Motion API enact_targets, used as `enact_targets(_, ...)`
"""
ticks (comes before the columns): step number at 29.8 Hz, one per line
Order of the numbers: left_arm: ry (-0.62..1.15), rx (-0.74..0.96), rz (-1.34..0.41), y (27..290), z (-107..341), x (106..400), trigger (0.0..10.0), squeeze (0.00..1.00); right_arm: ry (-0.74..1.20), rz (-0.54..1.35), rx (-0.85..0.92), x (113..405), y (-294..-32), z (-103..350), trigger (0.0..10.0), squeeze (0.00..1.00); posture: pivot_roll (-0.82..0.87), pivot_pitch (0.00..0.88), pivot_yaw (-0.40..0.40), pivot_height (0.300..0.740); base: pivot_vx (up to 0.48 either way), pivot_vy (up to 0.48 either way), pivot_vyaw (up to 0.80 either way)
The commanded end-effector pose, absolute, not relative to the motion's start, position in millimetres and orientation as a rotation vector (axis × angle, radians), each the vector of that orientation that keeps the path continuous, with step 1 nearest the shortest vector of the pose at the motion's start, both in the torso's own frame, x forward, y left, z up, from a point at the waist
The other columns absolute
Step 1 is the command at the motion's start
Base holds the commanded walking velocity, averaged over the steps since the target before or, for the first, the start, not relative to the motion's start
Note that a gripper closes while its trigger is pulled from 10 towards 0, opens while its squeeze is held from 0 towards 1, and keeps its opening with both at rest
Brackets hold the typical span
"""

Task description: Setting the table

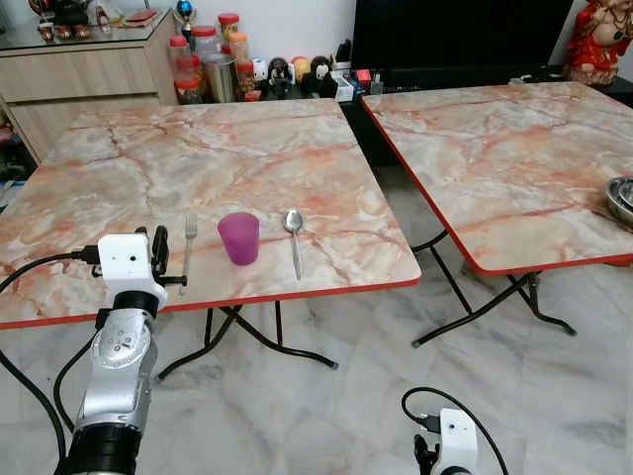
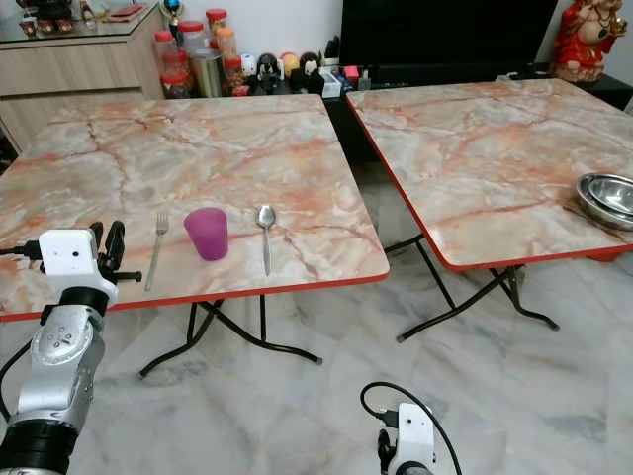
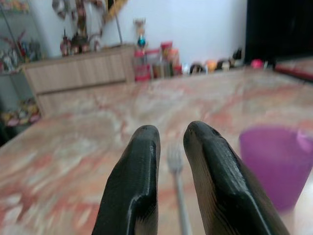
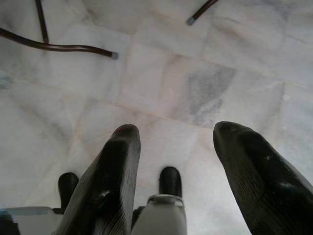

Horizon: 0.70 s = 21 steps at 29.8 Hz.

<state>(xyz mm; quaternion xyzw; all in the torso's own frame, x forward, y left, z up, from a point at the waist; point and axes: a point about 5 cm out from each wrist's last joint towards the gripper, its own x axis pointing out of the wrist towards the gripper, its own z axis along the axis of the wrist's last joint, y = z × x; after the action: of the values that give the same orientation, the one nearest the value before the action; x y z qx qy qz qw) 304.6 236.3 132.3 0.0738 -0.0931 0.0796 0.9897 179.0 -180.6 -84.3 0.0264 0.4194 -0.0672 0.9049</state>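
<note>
- Fork (image 1: 189,248), purple cup (image 1: 238,237) and spoon (image 1: 294,238): laid in a row near the front edge of the left table (image 1: 198,158), the cup standing between the two pieces of cutlery.
- Left gripper (image 1: 158,259): held just beside the fork handle, fingers (image 3: 134,181) nearly closed, a narrow gap left, nothing gripped.
- Right gripper (image 4: 178,171): hung idle above the floor, fingers spread.
- Handling, as judged: the fork is stiff, light and slippery and lies flat, so the handle's middle is best pinched; the cup is light and easily tipped.
- Steel bowls (image 2: 605,197): set on the right table.

Jars (image 1: 203,61) and small figurines (image 1: 297,71) crowd the stand by the wall. A wooden cabinet (image 1: 84,79) stands beside them. A red statue (image 1: 598,40) sits beyond the counters.
</note>
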Motion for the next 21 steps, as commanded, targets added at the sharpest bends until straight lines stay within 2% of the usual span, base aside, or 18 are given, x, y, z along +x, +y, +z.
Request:
enact_targets(1, -0.103, 0.162, 0.193, 247, 112, 297, 10.0, 0.00, 0.856, -0.145, 0.056, 180, -183, -83, 10.0, 0.00, 0.06, 0.000, -0.011, 0.736, 0.000, 0.000, 0.00)
enact_targets(8, 0.095, 0.145, 0.319, 274, 64, 276, 10.0, 0.00, 0.858, -0.148, 0.062, 180, -181, -84, 10.0, 0.00, 0.05, 0.000, -0.003, 0.736, 0.000, 0.000, 0.00)
enact_targets(17, 0.295, 0.137, 0.318, 275, 21, 253, 10.0, 0.00, 0.865, -0.150, 0.061, 177, -181, -85, 10.0, 0.00, 0.05, 0.000, 0.000, 0.736, 0.000, 0.000, 0.00)
enact_targets(21, 0.395, 0.126, 0.262, 268, 1, 245, 10.0, 0.00, 0.866, -0.148, 0.064, 177, -180, -85, 10.0, 0.00, 0.05, 0.000, 0.003, 0.736, 0.000, 0.000, 0.00)
